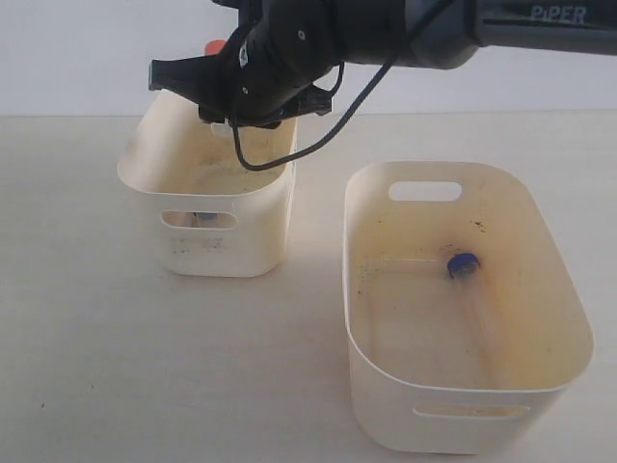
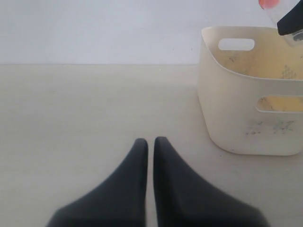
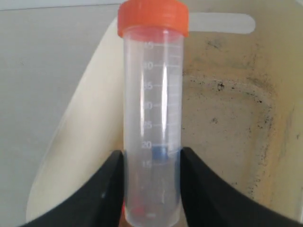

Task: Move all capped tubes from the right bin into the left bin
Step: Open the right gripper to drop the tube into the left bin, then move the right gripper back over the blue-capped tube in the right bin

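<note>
Right bin (image 1: pixel 378 391) open from above

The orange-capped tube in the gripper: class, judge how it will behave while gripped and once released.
The orange-capped tube looks clear and empty, so it is probably light. Its smooth round wall, pinched near its uncapped end by the right gripper, could slip or pivot. Released into the left bin, it would likely roll.

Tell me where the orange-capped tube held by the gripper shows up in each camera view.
Exterior view: orange-capped tube, only its cap and a bit of its clear lower end showing, top left of centre, behind the arm.
Left wrist view: tube in the top right corner.
Right wrist view: tube fills the centre, clamped in the right gripper.
Shared landmark: the left bin.
</note>
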